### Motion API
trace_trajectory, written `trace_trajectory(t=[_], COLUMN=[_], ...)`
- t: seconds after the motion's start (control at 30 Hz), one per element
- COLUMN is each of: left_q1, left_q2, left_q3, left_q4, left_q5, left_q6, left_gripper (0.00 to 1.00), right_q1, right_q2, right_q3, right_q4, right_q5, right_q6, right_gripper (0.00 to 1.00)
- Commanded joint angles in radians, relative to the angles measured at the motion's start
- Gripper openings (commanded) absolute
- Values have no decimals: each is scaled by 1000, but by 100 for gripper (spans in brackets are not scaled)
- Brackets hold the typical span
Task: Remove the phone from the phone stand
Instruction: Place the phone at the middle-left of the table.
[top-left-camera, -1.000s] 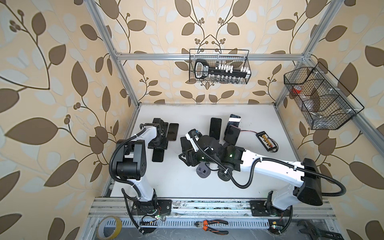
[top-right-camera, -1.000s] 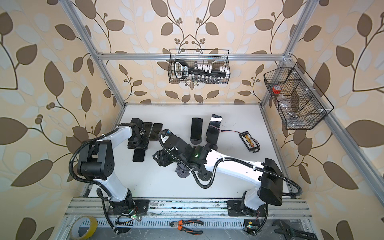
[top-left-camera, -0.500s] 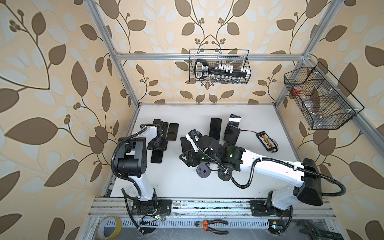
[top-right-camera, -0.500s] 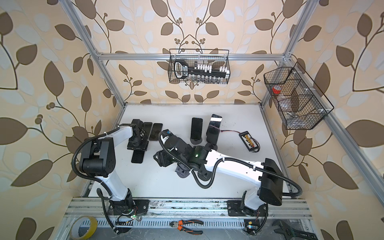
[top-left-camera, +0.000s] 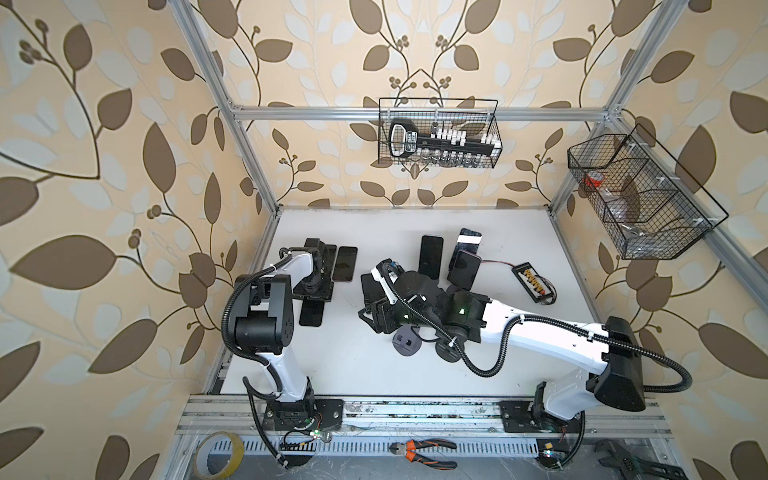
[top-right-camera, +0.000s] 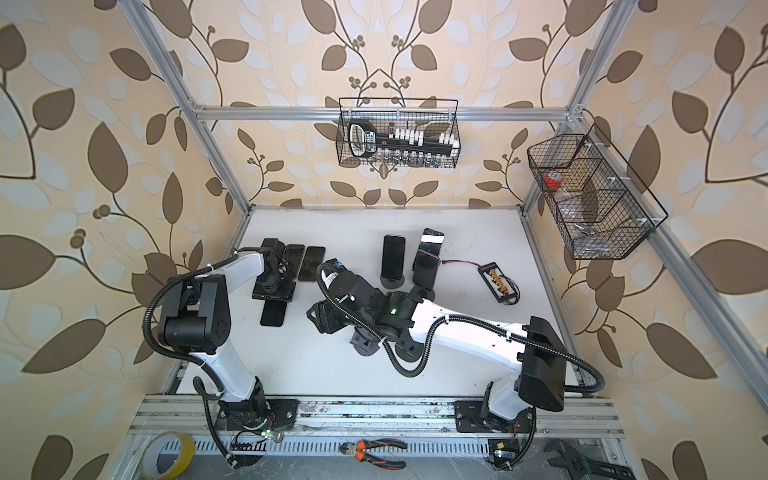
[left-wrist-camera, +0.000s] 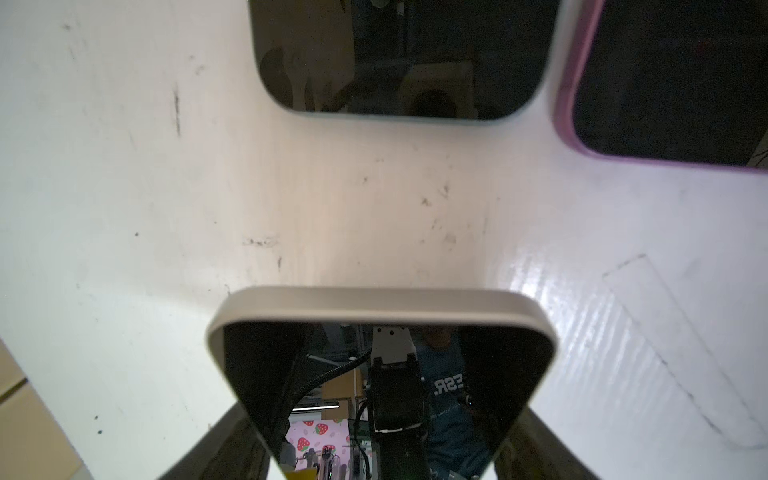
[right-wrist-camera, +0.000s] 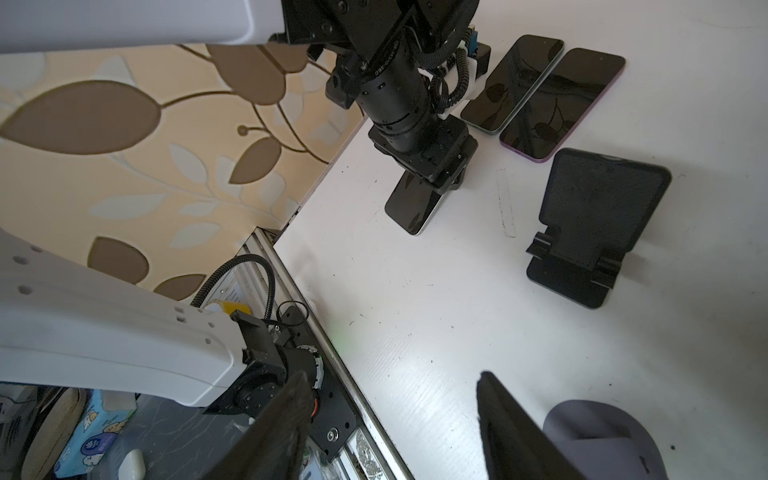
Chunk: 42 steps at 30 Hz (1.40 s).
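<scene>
Beige casing rims the phone (top-left-camera: 311, 313), which lies flat on the white table (top-left-camera: 353, 374) near its left edge, off any stand. My left hand (left-wrist-camera: 382, 411) sits over it with a finger along each long side. I cannot tell whether I am pinching it or only bracketing it.

Bare table separates its far end from two more phones (right-wrist-camera: 511, 83) lying side by side, one cased in purple. My right hand (right-wrist-camera: 392, 374) hangs spread with nothing between the fingers, above open table beside a round grey base (right-wrist-camera: 602, 432). One folding black phone stand (right-wrist-camera: 590, 216) sits empty to the right of the flat phone. The widest free room is the front middle of the table.

Letters reflected in the phone's glass look like ESR. The label on the tool in the back wire basket (top-left-camera: 438, 133) is too small to read.

Count: three phones flat in all, and three upright phones (top-left-camera: 431, 255) at the back.
</scene>
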Motion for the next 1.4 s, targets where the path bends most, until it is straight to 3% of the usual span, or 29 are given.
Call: trace_trajectory(t=[0.0, 1.37], left_q1=[11, 11], left_q2=[20, -48], left_q3=[35, 32], left_q4=[-12, 12], left_q5=[-23, -23], left_q6=[7, -15], left_gripper=[79, 82], right_q1=[3, 3], right_q2=[1, -20], right_q3=[2, 5], right_q4=[-3, -11], right_q5=[18, 47], right_q6=[-22, -34], right_gripper=[65, 65])
